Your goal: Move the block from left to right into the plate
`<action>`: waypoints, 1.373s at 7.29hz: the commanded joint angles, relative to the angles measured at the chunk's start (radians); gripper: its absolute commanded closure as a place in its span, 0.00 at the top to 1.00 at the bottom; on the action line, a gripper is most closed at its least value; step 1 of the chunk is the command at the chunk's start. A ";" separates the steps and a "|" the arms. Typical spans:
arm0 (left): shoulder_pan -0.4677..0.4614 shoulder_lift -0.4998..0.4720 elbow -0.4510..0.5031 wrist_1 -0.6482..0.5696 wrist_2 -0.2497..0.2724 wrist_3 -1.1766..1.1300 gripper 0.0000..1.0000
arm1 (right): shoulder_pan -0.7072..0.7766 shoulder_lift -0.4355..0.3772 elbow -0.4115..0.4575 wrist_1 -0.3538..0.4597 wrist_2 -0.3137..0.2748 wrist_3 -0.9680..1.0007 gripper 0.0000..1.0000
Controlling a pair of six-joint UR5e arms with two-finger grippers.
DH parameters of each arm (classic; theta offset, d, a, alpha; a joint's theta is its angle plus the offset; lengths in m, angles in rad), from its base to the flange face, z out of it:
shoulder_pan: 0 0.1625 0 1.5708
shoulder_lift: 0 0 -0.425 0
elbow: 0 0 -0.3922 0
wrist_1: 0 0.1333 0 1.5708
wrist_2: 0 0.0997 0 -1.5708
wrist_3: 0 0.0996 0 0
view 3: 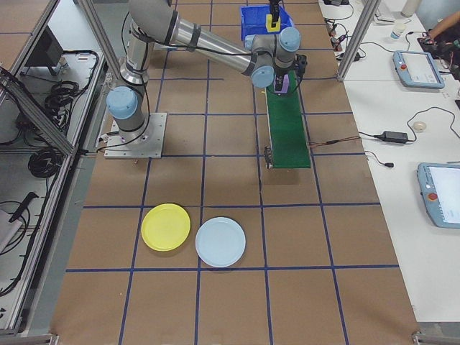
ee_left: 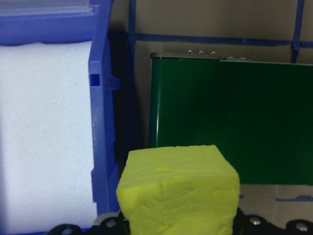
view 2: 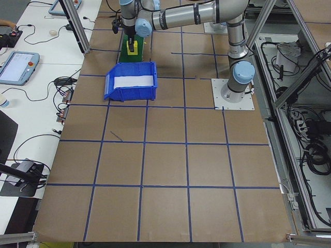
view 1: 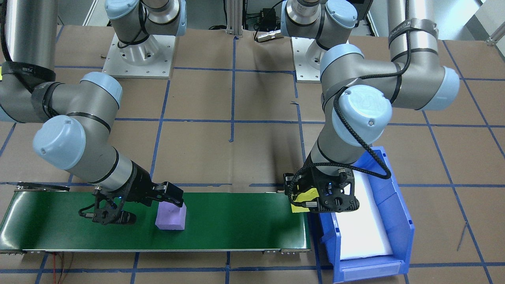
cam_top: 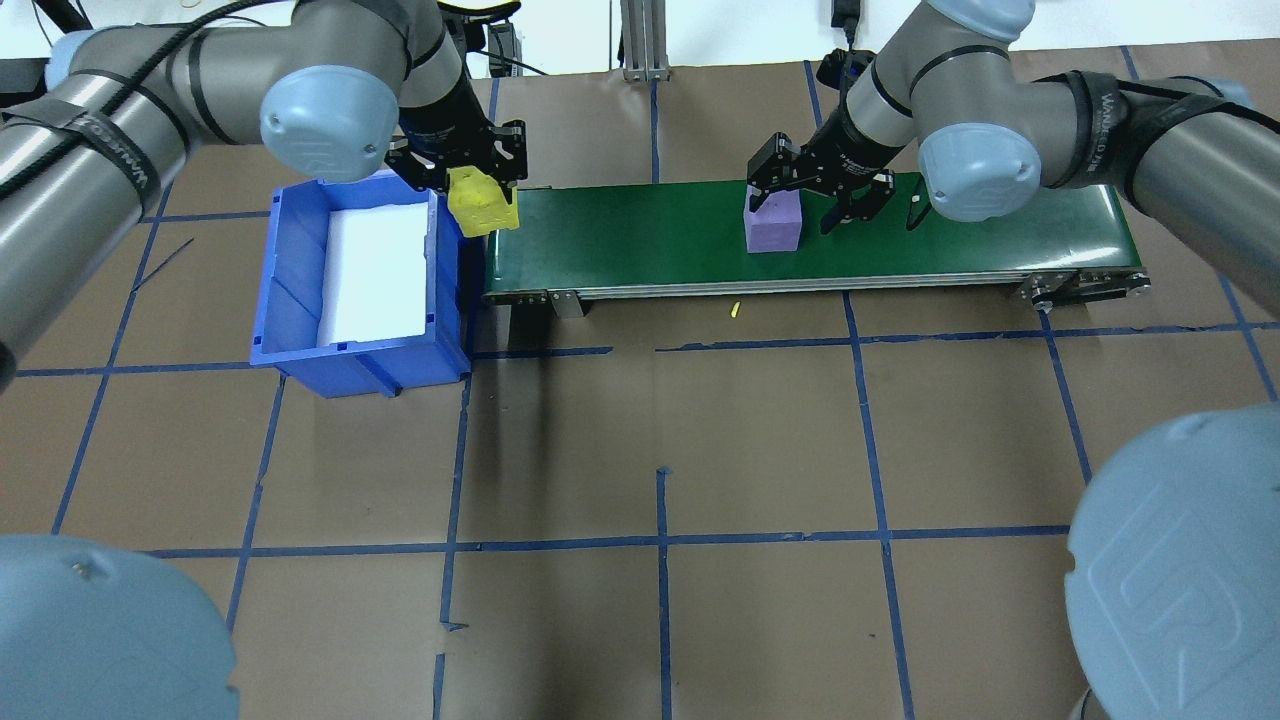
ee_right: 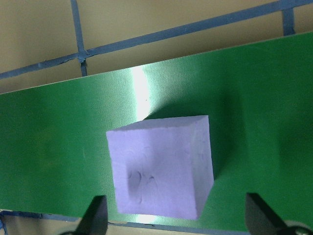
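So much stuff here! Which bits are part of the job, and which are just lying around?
Part of the job:
- yellow foam block, held by the left gripper
- purple foam block on the green conveyor belt
- round yellow plate

Lying about:
- pale-blue round plate
- blue plastic bin

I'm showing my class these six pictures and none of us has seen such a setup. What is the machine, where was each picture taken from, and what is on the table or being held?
Two robot arms work at a table covered in brown paper. Four pictures come from fixed cameras above, in front and at each end; two from wrist cameras.

The left gripper holds a yellow block between the blue bin and the green conveyor belt.

The right gripper is open beside a purple block lying on the belt.

A yellow plate and a pale blue plate lie further off.
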 commanded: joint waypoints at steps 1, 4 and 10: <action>-0.014 -0.059 -0.001 0.050 -0.013 -0.019 0.36 | 0.000 0.003 0.004 -0.005 -0.002 0.000 0.98; -0.023 -0.108 -0.012 0.116 -0.016 -0.016 0.41 | -0.004 0.014 0.040 -0.046 -0.231 -0.197 0.41; -0.023 0.047 -0.015 0.010 -0.004 -0.002 1.00 | -0.481 -0.250 0.062 0.245 -0.480 -0.993 0.37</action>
